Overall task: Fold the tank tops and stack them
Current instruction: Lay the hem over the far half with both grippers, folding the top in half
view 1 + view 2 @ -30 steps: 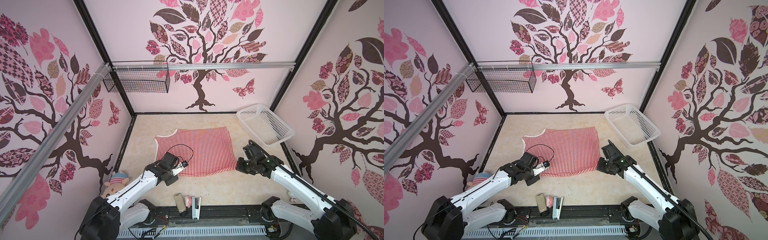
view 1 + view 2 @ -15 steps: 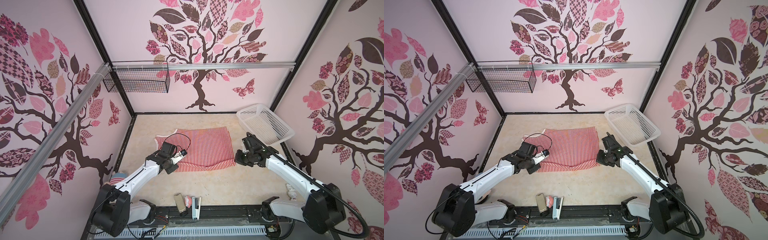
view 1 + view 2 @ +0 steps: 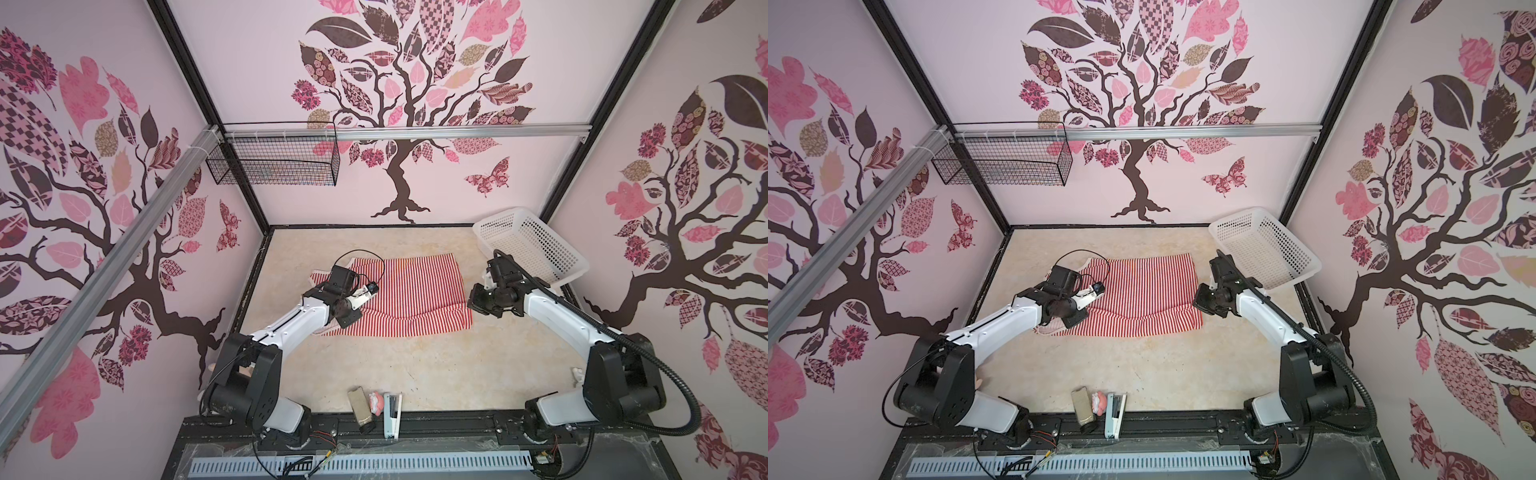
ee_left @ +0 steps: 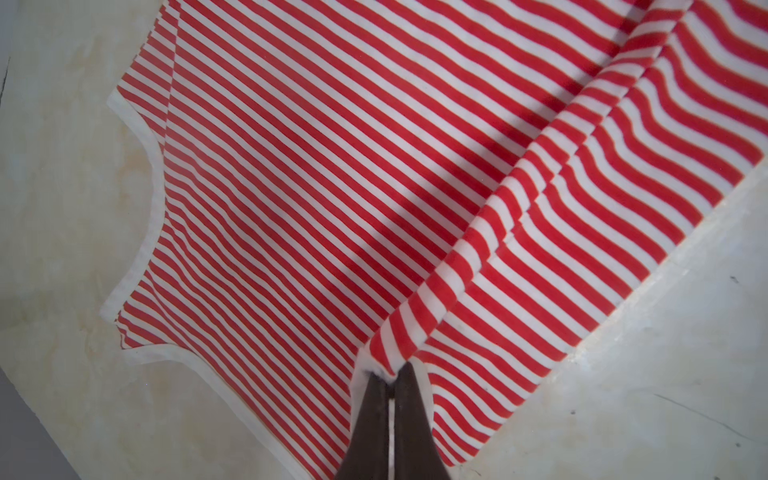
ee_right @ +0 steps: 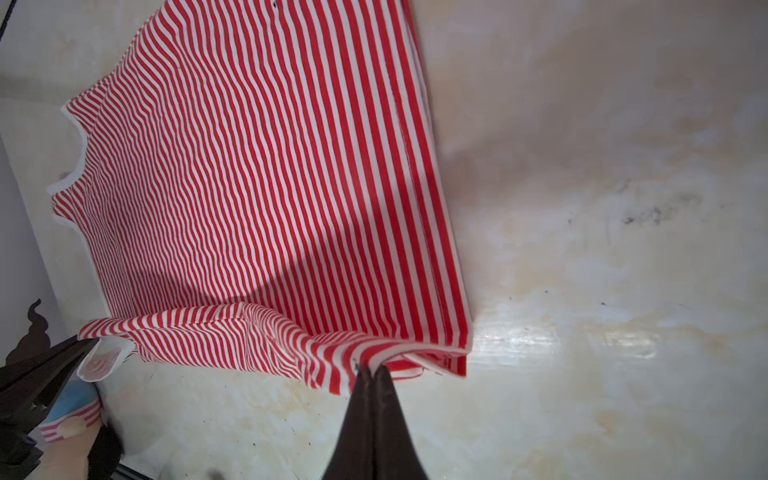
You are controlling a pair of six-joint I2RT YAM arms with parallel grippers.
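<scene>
Tank top [image 3: 415, 291]: near-left corner hidden under left arm [image 3: 291, 324] in both top views; cut off by picture edges in left wrist view. Plush doll [image 5: 68, 415]: blurred, cut off at edge of right wrist view. Small objects [image 3: 376, 405] at bench near edge: too small to identify.

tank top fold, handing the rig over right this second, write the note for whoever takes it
Left tool: shut, pinching a white-trimmed edge of the tank top at its shoulder end.
Right tool: shut on the same top near its hem corner.
Where: the top lies spread on the table, its pinched near edge raised, with a ridge of cloth between the two tools. The white basket sits in the far right corner.
Done: both grips made, first fold begun.
Left: lay that edge over the cloth, release, finish folding, stack. Only one top is in view.
</scene>
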